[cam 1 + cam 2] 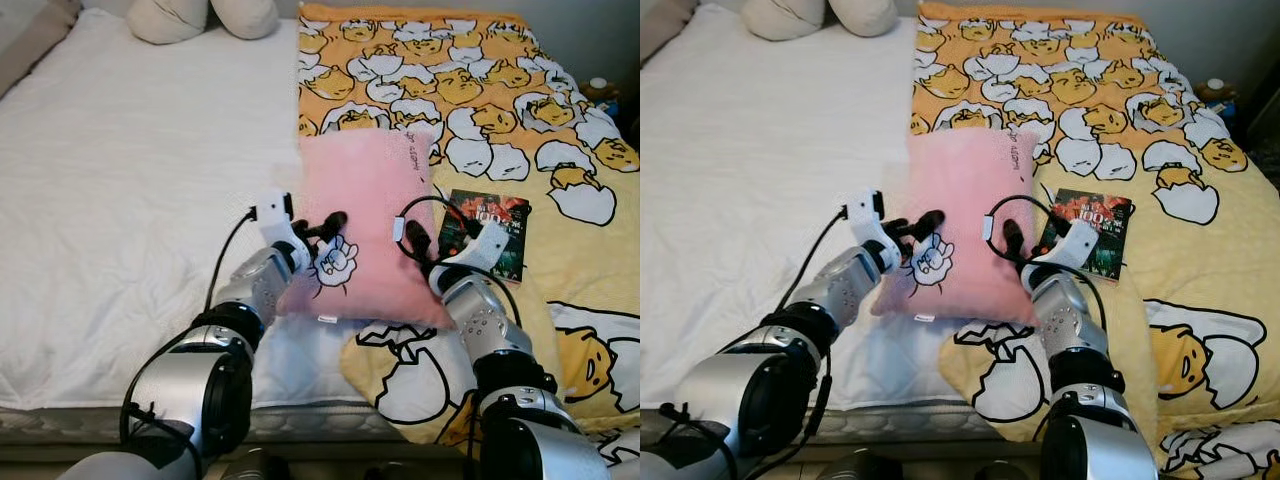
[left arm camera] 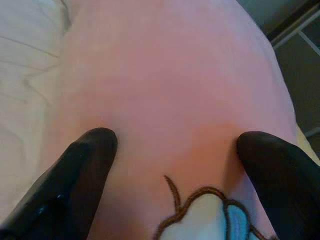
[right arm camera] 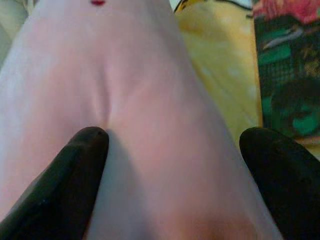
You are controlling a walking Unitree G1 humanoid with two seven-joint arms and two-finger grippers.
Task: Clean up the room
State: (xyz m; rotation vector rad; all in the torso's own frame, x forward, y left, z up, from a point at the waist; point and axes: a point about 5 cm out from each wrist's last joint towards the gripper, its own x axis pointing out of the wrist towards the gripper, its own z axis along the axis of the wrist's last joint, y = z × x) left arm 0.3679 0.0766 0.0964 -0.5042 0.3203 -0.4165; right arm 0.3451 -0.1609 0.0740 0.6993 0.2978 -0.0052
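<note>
**Both grippers press one pink pillow**

One pink pillow lies on the bed, long axis toward the headboard. Left gripper and right gripper, fingers spread wide, touch it. One book lies beside it.

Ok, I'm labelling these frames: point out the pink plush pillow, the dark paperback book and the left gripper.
pink plush pillow (image 1: pixel 368 200), left eye view, bare upper middle.
dark paperback book (image 1: pixel 497 232), left eye view, cover centre.
left gripper (image 1: pixel 322 227), left eye view, between fingertips.

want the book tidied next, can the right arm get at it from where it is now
Probably yes. The book lies flat on the yellow blanket just beside the right gripper, uncovered, but that gripper is open over the pink pillow and must leave it first.
</note>
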